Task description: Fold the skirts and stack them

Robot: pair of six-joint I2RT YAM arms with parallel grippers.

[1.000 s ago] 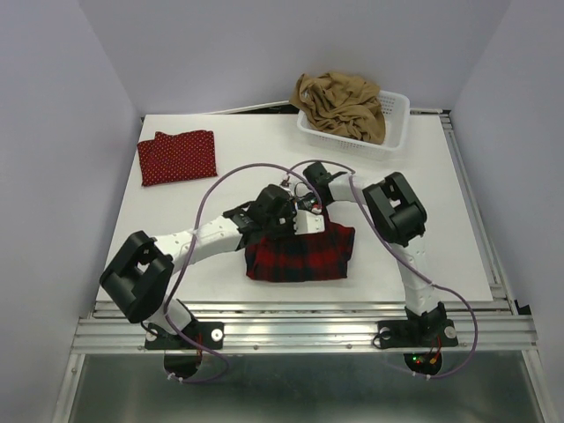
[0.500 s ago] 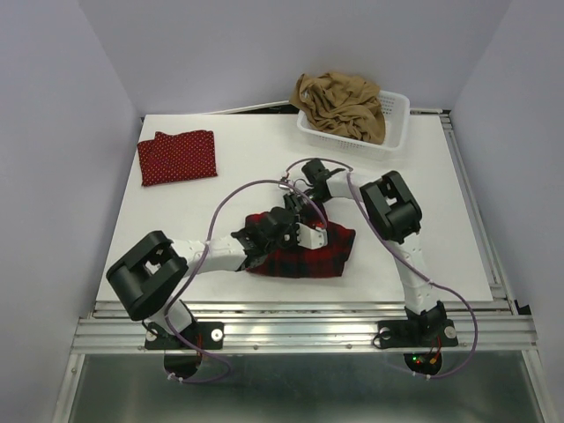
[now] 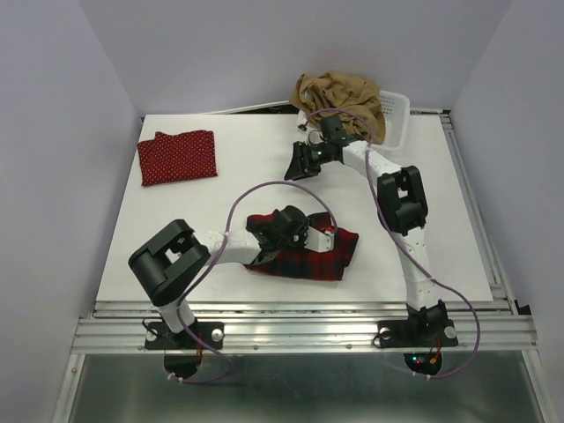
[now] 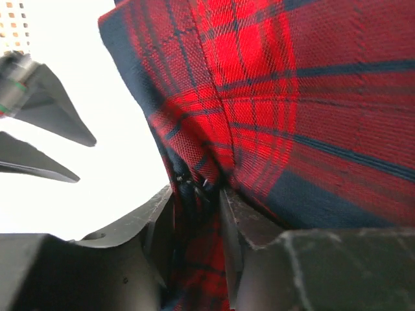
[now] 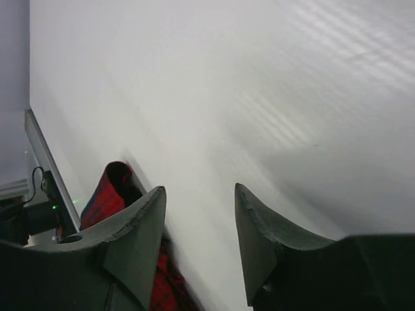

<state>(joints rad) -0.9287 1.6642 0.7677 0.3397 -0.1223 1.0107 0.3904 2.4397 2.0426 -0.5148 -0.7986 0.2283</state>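
The red-and-black plaid skirt (image 3: 304,257) lies crumpled near the table's front middle. My left gripper (image 3: 322,237) is opening around a fold of its upper edge; the left wrist view shows the plaid cloth (image 4: 272,97) between the jaws (image 4: 198,197). My right gripper (image 3: 296,166) is open and empty, raised over bare table behind the plaid skirt; in its own view (image 5: 198,194) the plaid skirt (image 5: 107,197) shows low at the left. The red dotted skirt (image 3: 177,157) lies folded at the far left. The tan-brown skirt (image 3: 339,104) is heaped in the basket.
The white mesh basket (image 3: 398,113) stands at the far right corner, partly behind the right arm. Purple cables loop over both arms. My right gripper's fingers (image 4: 45,123) show at the left of the left wrist view.
My right gripper has left the plaid skirt and swung away toward the far side near the basket. My left gripper has moved lower, still at the plaid cloth.
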